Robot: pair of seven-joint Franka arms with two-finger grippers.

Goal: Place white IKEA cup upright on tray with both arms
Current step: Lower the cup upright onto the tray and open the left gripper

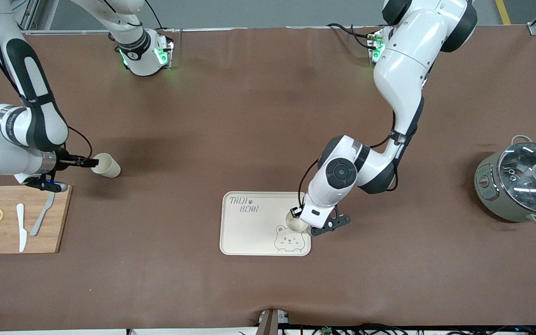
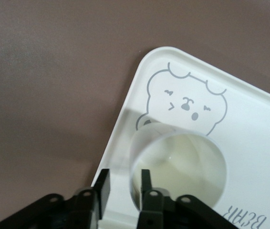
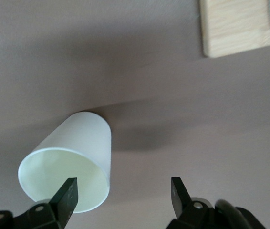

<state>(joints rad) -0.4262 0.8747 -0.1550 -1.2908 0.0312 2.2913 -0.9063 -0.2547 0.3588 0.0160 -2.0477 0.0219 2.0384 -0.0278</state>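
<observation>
A white cup (image 1: 297, 223) stands upright on the cream "TAIJI BEAR" tray (image 1: 249, 232), by the bear drawing at the corner toward the left arm's end. My left gripper (image 1: 299, 218) is over it. In the left wrist view its fingers (image 2: 147, 183) straddle the rim of the cup (image 2: 182, 162) with a gap, one inside and one outside; the gripper (image 2: 125, 179) is open over the tray (image 2: 249, 105). A second white cup (image 1: 107, 165) stands upright on the table. My right gripper (image 1: 89, 162) is open at its mouth; the right wrist view shows cup (image 3: 73, 157) and gripper (image 3: 123, 188).
A wooden cutting board (image 1: 16, 218) with lemon slices, a white knife and a grey utensil lies at the right arm's end, nearer the front camera than the second cup; its corner shows in the right wrist view (image 3: 240, 24). A grey pot with a glass lid (image 1: 524, 184) stands at the left arm's end.
</observation>
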